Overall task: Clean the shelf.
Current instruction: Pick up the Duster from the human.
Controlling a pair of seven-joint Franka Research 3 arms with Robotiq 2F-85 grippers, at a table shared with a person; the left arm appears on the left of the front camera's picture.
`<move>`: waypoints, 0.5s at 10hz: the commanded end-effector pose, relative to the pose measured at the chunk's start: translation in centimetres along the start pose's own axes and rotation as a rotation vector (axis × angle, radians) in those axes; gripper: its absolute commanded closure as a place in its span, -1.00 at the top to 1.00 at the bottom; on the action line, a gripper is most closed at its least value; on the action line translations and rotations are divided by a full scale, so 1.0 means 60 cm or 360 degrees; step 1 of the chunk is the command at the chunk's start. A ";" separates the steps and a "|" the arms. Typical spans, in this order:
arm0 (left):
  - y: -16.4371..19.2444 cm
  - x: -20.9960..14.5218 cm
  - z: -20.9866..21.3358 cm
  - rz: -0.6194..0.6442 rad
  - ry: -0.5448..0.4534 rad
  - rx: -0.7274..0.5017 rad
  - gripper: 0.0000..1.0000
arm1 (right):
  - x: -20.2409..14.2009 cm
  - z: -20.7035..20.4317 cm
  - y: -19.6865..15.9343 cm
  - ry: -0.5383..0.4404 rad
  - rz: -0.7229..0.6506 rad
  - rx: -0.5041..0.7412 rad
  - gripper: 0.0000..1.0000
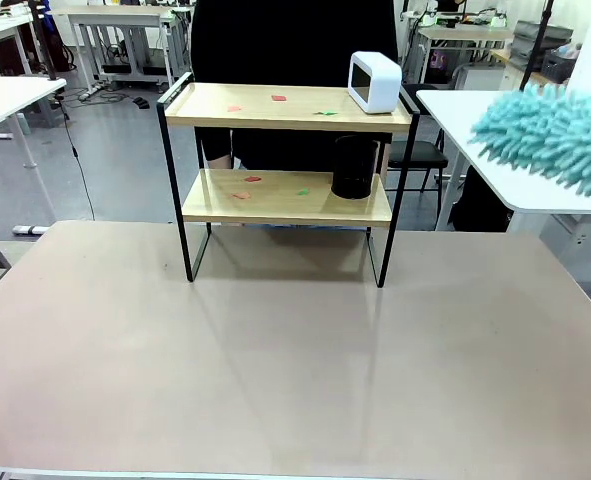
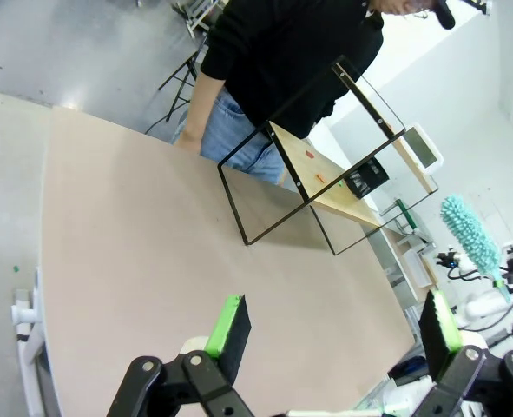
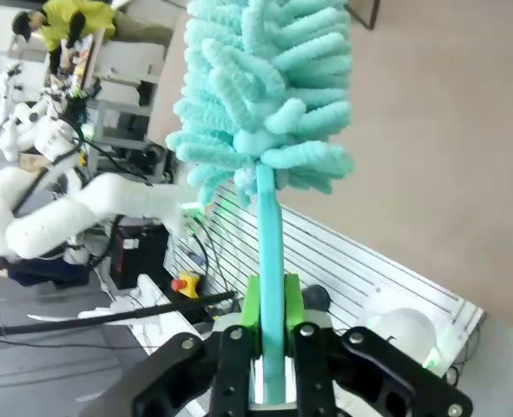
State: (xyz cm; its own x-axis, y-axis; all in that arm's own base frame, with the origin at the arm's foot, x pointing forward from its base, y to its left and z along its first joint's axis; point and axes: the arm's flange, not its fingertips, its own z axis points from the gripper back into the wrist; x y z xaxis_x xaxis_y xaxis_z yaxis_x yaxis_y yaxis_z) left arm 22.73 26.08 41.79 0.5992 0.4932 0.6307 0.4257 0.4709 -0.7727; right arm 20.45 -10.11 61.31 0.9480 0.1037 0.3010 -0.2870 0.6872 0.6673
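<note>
The shelf (image 1: 275, 122) stands at the far middle of the beige table, with light boards in a black frame. Small red (image 1: 278, 98) and green scraps (image 1: 326, 113) lie on both boards. On the top board, at its right end, sits a white device (image 1: 375, 82). A black cup (image 1: 354, 167) stands on the lower board. My right gripper (image 3: 271, 313) is shut on the handle of a teal fluffy duster (image 3: 260, 95), whose head (image 1: 550, 140) hangs in the air to the right of the shelf. My left gripper (image 2: 334, 326) is open over the table, well short of the shelf (image 2: 334, 198).
A person in a black top (image 1: 295, 40) stands right behind the shelf. The beige table (image 1: 275, 360) is bare in front of the shelf. A white table (image 1: 475, 120) stands at the right, beneath the duster head. Another white table (image 1: 5, 95) is at the far left.
</note>
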 end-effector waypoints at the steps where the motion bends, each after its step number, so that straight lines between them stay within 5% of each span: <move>1: -0.002 0.003 -0.004 -0.0035 -0.0034 -0.0025 1.00 | -0.018 -0.033 -0.014 -0.0002 0.0092 -0.0013 -1.00; 5: -0.002 0.003 -0.004 -0.0035 -0.0034 -0.0025 1.00 | 0.008 -0.066 -0.032 0.0078 0.0112 0.0028 -1.00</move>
State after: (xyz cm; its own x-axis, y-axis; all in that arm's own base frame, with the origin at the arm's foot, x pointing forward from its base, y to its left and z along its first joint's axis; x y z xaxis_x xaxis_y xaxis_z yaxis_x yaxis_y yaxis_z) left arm 22.73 26.08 41.80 0.5992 0.4931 0.6307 0.4258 0.4708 -0.7726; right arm 20.81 -8.17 57.71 0.9342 0.1720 0.3125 -0.3433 0.6713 0.6569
